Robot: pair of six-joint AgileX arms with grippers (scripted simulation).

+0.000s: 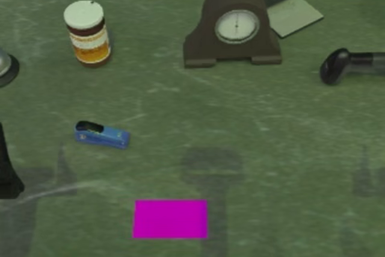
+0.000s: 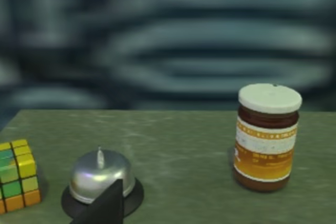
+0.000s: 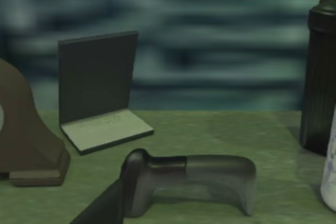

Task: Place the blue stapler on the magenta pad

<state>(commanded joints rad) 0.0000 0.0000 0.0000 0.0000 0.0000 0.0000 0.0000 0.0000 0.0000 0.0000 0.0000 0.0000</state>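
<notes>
Stapler, small blue w/ black end (image 1: 101,135), lies flat at your 9 o'clock; flat magenta rectangular pad (image 1: 170,218) sits apart at 6. Left arm (image 1: 7,176) parked at left edge; can't tell either gripper's jaws.

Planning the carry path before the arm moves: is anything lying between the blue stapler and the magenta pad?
Nothing visible does. The blue stapler lies on the table's left half, and the magenta pad sits toward the near edge, to its right. Only bare table lies between them; the jar and clock stand farther back.
</notes>
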